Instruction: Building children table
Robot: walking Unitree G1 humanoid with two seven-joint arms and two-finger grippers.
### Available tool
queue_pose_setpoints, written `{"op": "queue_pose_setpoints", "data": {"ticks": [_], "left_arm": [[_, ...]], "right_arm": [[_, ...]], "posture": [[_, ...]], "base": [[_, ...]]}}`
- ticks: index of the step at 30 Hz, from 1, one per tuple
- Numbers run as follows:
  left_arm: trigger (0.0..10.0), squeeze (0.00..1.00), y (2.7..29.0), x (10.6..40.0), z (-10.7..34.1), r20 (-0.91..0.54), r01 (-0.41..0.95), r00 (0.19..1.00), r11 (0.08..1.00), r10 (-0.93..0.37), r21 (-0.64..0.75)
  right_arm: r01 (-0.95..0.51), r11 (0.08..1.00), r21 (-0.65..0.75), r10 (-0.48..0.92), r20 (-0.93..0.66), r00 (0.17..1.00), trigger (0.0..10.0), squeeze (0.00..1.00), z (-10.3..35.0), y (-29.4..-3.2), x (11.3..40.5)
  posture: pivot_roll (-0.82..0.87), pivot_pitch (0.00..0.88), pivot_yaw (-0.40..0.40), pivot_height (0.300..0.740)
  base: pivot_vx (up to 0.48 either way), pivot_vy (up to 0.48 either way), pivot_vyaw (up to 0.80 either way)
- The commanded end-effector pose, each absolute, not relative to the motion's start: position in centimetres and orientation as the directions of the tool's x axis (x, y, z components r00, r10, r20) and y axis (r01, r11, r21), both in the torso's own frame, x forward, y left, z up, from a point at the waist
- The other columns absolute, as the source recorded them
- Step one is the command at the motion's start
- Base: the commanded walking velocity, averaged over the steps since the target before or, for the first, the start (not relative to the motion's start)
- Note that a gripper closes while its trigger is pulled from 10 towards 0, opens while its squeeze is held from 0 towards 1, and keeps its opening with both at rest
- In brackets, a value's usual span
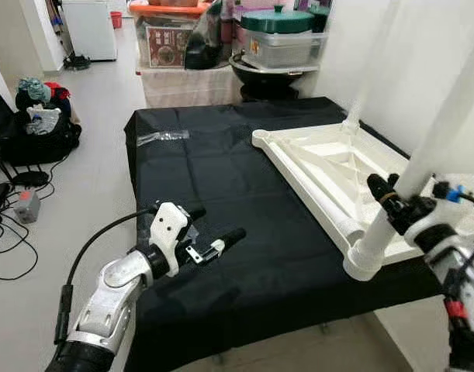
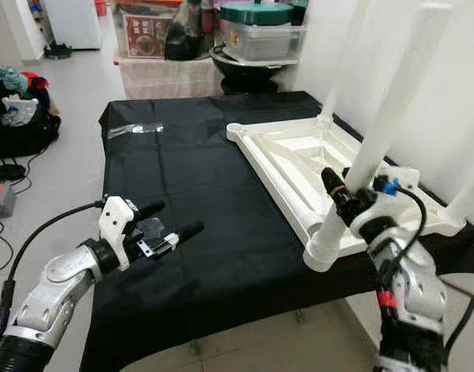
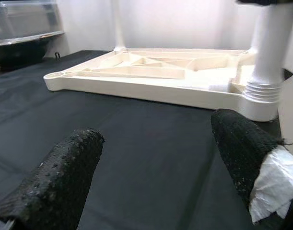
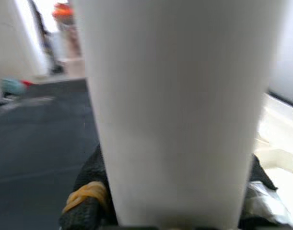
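A white plastic children's tabletop (image 1: 330,167) lies upside down on the right half of a black-covered table (image 1: 205,170). A white leg (image 1: 438,132) stands tilted in its near corner socket, and my right gripper (image 1: 398,203) is shut on it low down. In the right wrist view that leg (image 4: 180,110) sits between the black fingers (image 4: 88,191). Another leg (image 1: 362,85) stands at the far corner. My left gripper (image 1: 218,222) hovers open over the cloth near the front left, holding nothing. In the left wrist view, the tabletop (image 3: 136,76) lies beyond its fingers (image 3: 55,187).
A white wall runs close along the table's right side. Stacked storage boxes (image 1: 279,35) and a black basin stand behind the table. Black bags (image 1: 39,128) and cables lie on the floor to the left. A scrap of clear plastic (image 1: 163,137) rests on the cloth.
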State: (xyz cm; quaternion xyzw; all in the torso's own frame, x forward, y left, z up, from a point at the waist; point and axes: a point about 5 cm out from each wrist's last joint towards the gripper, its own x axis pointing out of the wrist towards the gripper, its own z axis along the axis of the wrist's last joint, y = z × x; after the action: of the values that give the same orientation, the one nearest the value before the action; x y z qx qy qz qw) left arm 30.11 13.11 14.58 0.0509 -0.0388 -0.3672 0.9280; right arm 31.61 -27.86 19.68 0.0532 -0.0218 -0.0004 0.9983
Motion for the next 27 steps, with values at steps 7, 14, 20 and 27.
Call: {"op": "queue_pose_setpoints", "data": {"ticks": [7, 14, 20, 27], "left_arm": [[10.0, 0.0, 13.2, 30.1, 14.2, 0.021, 0.678, 0.728, 0.725, -0.685, 0.124], [10.0, 0.0, 12.5, 30.2, 14.2, 0.033, 0.665, 0.739, 0.736, -0.673, 0.128], [10.0, 0.0, 13.1, 30.5, 14.5, 0.046, 0.627, 0.77, 0.768, -0.636, 0.131], [10.0, 0.0, 12.9, 30.4, 14.4, 0.047, 0.617, 0.779, 0.777, -0.626, 0.124]], "right_arm": [[0.77, 0.638, -0.011, -0.761, -0.159, 0.629, 0.0, 0.0, 15.4, -33.0, 28.1], [0.761, 0.64, 0.101, -0.724, -0.251, 0.643, 0.0, 0.0, 13.4, -25.7, 29.3], [0.449, 0.86, 0.242, -0.407, -0.206, 0.89, 10.0, 0.0, 14.3, -20.7, 32.3], [0.27, 0.917, 0.293, -0.26, -0.071, 0.963, 10.0, 0.0, 16.8, -19.7, 32.8]], "posture": [[0.01, 0.0, -0.059, 0.74], [0.01, 0.0, -0.057, 0.74], [0.02, 0.0, -0.073, 0.74], [0.02, 0.0, -0.074, 0.74]], "base": [[0.0, 0.0, 0.0], [0.0, 0.0, 0.0], [0.0, 0.0, 0.0], [0.0, -0.048, 0.0]]}}
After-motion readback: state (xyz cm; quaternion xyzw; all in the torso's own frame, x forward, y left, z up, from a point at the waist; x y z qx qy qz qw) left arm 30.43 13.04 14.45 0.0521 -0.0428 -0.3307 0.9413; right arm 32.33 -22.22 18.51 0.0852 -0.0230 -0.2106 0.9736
